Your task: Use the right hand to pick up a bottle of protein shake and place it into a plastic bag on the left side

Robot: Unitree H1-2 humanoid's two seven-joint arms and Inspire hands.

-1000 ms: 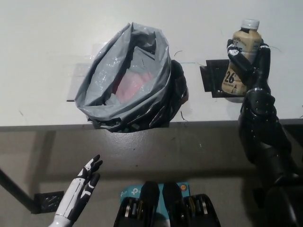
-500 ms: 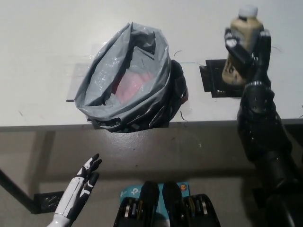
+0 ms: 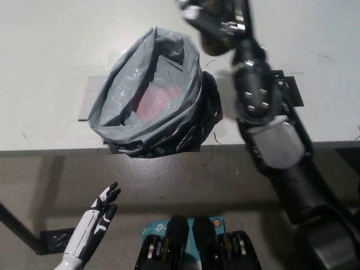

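My black right hand [image 3: 222, 22] is raised at the top edge of the head view, just right of the bag's far rim, and is shut on the protein shake bottle [image 3: 212, 42]. The bottle is blurred and mostly covered by the fingers; only tan patches show. The grey plastic bag [image 3: 121, 95] stands open on the white table [image 3: 45, 45] at centre left, with something pink [image 3: 152, 104] inside. My white left hand [image 3: 97, 220] rests low at the lower left, below the table edge, fingers apart and holding nothing.
A black square marker [image 3: 288, 90] lies on the table where the bottle stood, partly hidden behind my right forearm. The table's front edge runs across the picture just below the bag. A dark table leg [image 3: 19, 228] slants at the lower left.
My right hand has lifted the bottle off the black marker and swung it up and to the left, toward the bag's far rim. The left hand and the bag have not moved.
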